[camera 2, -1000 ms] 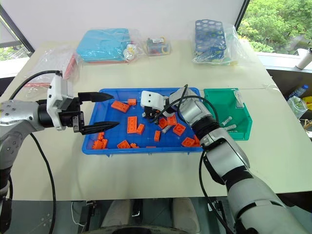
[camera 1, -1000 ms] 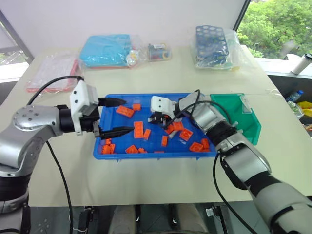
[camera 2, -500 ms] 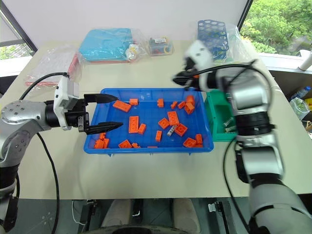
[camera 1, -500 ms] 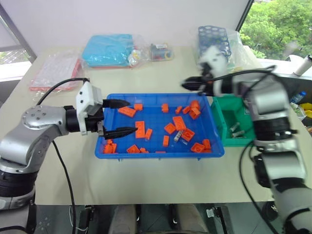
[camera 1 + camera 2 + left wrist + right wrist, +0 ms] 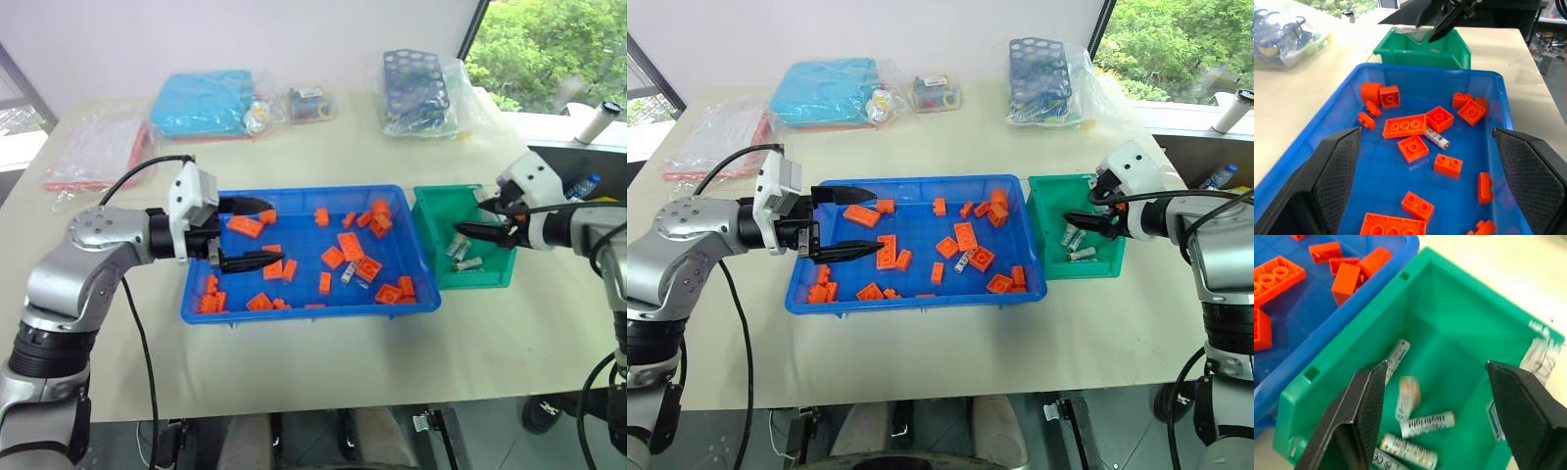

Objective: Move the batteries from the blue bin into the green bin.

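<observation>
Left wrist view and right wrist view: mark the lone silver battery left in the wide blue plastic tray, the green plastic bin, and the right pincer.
Silver battery (image 5: 1437,139): left wrist view, middle of its barrel.
Green plastic bin (image 5: 1357,348): right wrist view, its near wall.
Right pincer (image 5: 1433,391): right wrist view, midway between its open fingertips.

One silver-grey cylindrical battery (image 5: 1437,139) lies in the wide bright-blue plastic tray (image 5: 294,311). Five more batteries (image 5: 1427,424) show inside the small green plastic bin (image 5: 1459,323).

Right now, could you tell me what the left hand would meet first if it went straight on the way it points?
Probably nothing in the blue bin, since the left hand points across it well above the loose orange bricks. The green bin and the right hand lie further along; depth is hard to judge.
</observation>
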Motion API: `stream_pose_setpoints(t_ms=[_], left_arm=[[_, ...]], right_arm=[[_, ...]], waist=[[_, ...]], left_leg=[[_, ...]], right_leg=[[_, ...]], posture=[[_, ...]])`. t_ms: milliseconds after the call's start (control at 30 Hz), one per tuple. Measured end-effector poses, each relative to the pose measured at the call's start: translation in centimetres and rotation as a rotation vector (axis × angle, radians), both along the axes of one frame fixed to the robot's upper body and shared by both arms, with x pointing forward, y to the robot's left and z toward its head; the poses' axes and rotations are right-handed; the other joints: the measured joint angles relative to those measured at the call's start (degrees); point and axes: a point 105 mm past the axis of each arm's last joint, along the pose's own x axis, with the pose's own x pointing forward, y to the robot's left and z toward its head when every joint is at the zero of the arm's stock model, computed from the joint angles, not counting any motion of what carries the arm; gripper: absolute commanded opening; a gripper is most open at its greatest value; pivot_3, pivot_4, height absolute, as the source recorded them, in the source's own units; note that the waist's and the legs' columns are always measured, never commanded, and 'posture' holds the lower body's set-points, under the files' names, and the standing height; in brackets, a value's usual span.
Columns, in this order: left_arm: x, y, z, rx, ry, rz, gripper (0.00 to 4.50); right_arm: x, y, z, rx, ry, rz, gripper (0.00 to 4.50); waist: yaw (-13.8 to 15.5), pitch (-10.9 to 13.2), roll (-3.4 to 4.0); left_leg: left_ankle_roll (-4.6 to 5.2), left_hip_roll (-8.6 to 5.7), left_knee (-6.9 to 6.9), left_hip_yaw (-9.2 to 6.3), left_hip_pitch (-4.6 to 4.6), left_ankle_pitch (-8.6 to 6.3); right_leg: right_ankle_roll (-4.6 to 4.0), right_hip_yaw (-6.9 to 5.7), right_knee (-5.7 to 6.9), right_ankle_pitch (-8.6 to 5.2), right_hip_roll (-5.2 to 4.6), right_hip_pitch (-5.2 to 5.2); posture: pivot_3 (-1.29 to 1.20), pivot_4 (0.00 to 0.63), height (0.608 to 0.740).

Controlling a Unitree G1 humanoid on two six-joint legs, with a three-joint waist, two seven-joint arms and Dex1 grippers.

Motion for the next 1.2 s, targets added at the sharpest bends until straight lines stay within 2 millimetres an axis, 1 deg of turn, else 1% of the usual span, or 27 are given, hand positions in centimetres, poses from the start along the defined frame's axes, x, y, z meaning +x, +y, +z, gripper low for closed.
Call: stream_pose_setpoints(t_ms=[67,100,167,200,233,300,333,400,433,500,700,767,867,933,1200], left_arm=[[0.0,0.0,0.0,0.0,0.0,-0.001,4.5],[0.0,0.0,0.0,0.0,-0.001,-0.001,4.5],[0.0,0.0,0.0,0.001,-0.001,-0.001,4.5],[0.0,0.0,0.0,0.001,-0.001,-0.001,4.5],[0.0,-0.1,0.0,0.001,-0.003,-0.002,4.5],[-0.1,-0.1,0.1,0.002,-0.006,-0.004,4.5],[-0.1,-0.1,0.1,0.003,-0.006,-0.003,4.5],[-0.1,0.0,0.0,0.005,-0.004,0.002,4.5],[-0.1,0.0,-0.1,0.007,-0.002,0.005,4.5],[-0.2,0.2,-0.1,0.018,-0.006,0.011,4.5],[-0.4,0.9,0.0,0.029,-0.015,0.045,4.5],[-0.4,1.0,0.0,0.028,-0.016,0.049,4.5],[-0.4,0.9,0.1,0.028,-0.022,0.049,4.5],[-0.4,0.9,0.2,0.028,-0.023,0.05,4.5],[-0.4,0.9,0.3,0.028,-0.026,0.051,4.5]], right_arm=[[-0.1,1.3,1.3,0.01,-0.036,0.055,2.99],[-0.5,2.5,2.0,0.022,-0.044,0.115,2.99],[-1.3,5.3,2.3,0.05,-0.035,0.231,2.99],[-1.8,7.0,2.0,0.074,-0.016,0.293,2.99],[-2.3,9.1,1.0,0.099,0.031,0.357,2.99],[-3.0,11.2,-1.2,0.119,0.124,0.41,2.99],[-3.1,11.7,-2.0,0.121,0.158,0.413,3.26],[-3.2,12.5,-2.9,0.128,0.189,0.413,3.9],[-3.3,13.0,-3.1,0.137,0.197,0.415,4.42],[-3.6,14.0,-3.5,0.175,0.222,0.432,4.47],[-4.4,15.0,-4.7,0.213,0.299,0.441,4.47],[-5.0,15.4,-5.2,0.228,0.332,0.459,4.47],[-5.3,15.5,-5.5,0.229,0.347,0.464,4.47],[-5.2,15.6,-5.8,0.224,0.345,0.458,4.47],[-3.5,14.7,-7.5,0.214,0.359,0.375,4.47]], waist=[[0.0,0.0,0.0],[0.0,0.0,0.0],[0.0,0.0,-0.01],[-0.1,0.0,-0.02],[-0.2,0.0,-0.03],[0.0,0.0,-0.03],[0.2,0.0,-0.03],[0.6,0.0,-0.03],[0.7,0.0,-0.03],[1.2,0.0,-0.04],[1.6,0.0,-0.04],[1.6,0.0,-0.04],[1.5,0.0,-0.04],[1.5,0.0,-0.04],[1.5,0.0,-0.04]], left_leg=[[0.0,0.02,-0.01,-0.03,0.0,0.0],[0.0,0.06,-0.02,-0.04,0.0,0.0],[0.0,0.12,-0.02,-0.06,0.0,0.0],[0.0,0.15,-0.02,-0.06,0.01,0.0],[0.0,0.15,-0.02,-0.06,0.01,0.0],[0.0,0.14,-0.01,-0.06,-0.01,0.0],[0.0,0.12,0.01,-0.06,-0.04,0.0],[0.0,0.09,0.08,-0.06,-0.08,0.0],[0.0,0.09,0.09,-0.05,-0.08,0.0],[0.0,0.1,0.1,-0.06,-0.08,0.0],[0.0,0.1,0.11,-0.06,-0.08,0.0],[0.0,0.1,0.11,-0.06,-0.08,0.0],[0.0,0.1,0.11,-0.06,-0.08,0.0],[0.0,0.1,0.1,-0.06,-0.08,0.0],[0.0,0.08,0.11,-0.06,-0.08,0.0]], right_leg=[[0.0,-0.01,0.0,0.0,0.02,0.0],[0.0,-0.01,0.0,0.0,0.03,0.0],[0.0,-0.02,-0.01,0.0,0.05,0.01],[0.0,-0.02,-0.01,0.0,0.07,0.01],[0.0,-0.02,0.0,0.0,0.08,0.02],[0.0,-0.02,0.0,0.0,0.05,0.01],[0.0,-0.03,0.0,0.0,0.02,0.01],[0.0,-0.03,-0.01,0.0,-0.03,0.01],[0.0,-0.03,0.0,0.0,-0.03,0.01],[0.0,-0.04,0.0,0.0,-0.02,0.01],[0.0,-0.06,0.0,0.0,-0.02,0.02],[0.0,-0.06,0.0,0.0,-0.02,0.02],[0.0,-0.06,0.0,0.0,-0.01,0.02],[0.0,-0.07,0.0,0.0,0.0,0.02],[0.0,-0.07,0.0,0.0,0.0,0.02]], posture=[[0.0,0.15,0.739],[0.0,0.15,0.739],[0.0,0.15,0.739],[0.0,0.15,0.739],[0.0,0.15,0.739],[0.0,0.15,0.739],[0.0,0.15,0.739],[0.0,0.15,0.739],[0.0,0.15,0.739],[0.0,0.15,0.739],[0.0,0.15,0.739],[0.0,0.15,0.739],[0.0,0.15,0.739],[0.0,0.15,0.739],[0.0,0.15,0.739]])
